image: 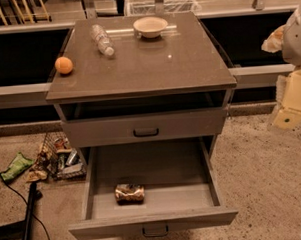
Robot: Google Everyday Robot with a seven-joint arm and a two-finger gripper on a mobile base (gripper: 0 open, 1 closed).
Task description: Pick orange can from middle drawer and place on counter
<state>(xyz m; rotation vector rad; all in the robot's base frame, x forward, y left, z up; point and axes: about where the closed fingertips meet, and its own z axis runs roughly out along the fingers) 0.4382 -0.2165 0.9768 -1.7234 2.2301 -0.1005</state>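
Observation:
The orange can (129, 193) lies on its side, dented, on the floor of the pulled-out middle drawer (157, 166), near the drawer's front left. The counter (148, 62) is the glossy grey-brown top of the cabinet above it. My arm comes in at the right edge of the camera view, level with the counter. My gripper (274, 39) is at its tip, to the right of the counter and well above and to the right of the can. It holds nothing that I can see.
On the counter lie an orange fruit (64, 65) at the left, a clear plastic bottle (102, 40) and a pale bowl (150, 27) at the back. The drawer above (146, 127) is slightly out. A wire basket of litter (59, 158) stands on the floor to the left.

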